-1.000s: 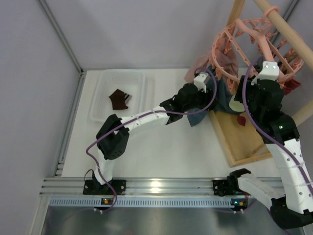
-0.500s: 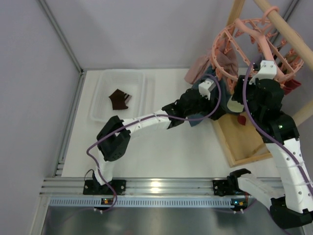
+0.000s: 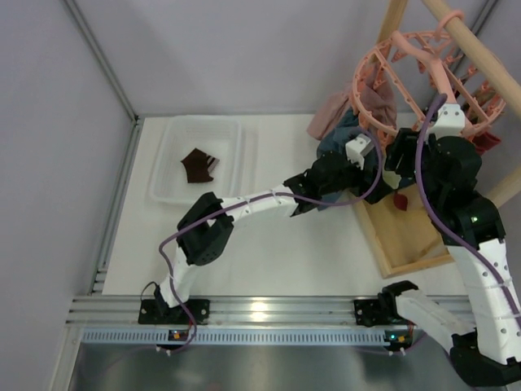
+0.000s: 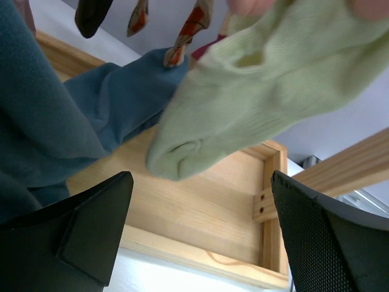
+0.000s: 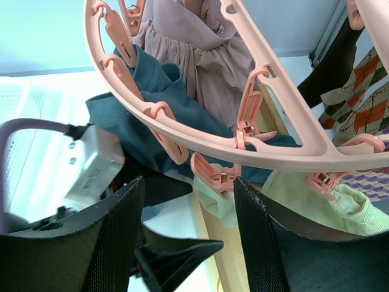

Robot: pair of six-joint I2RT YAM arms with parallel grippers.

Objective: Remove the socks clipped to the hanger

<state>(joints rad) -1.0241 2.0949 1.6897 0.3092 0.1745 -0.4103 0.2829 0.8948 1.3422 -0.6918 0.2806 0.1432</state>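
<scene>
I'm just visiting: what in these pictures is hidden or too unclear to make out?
Left wrist view: the pale green sock, its top and clip cut off by the upper edge.
Top view: how many socks hang there, hidden by the hanger rings and the right arm.
Right wrist view: the patterned sock, cut off by the right edge.

The white counter (image 3: 269, 261) carries a clear plastic tray (image 3: 175, 138) toward its back left, holding one dark brown sock (image 3: 198, 165), and the flat wooden frame (image 3: 411, 240) lying on its right side, well apart from the tray.
</scene>
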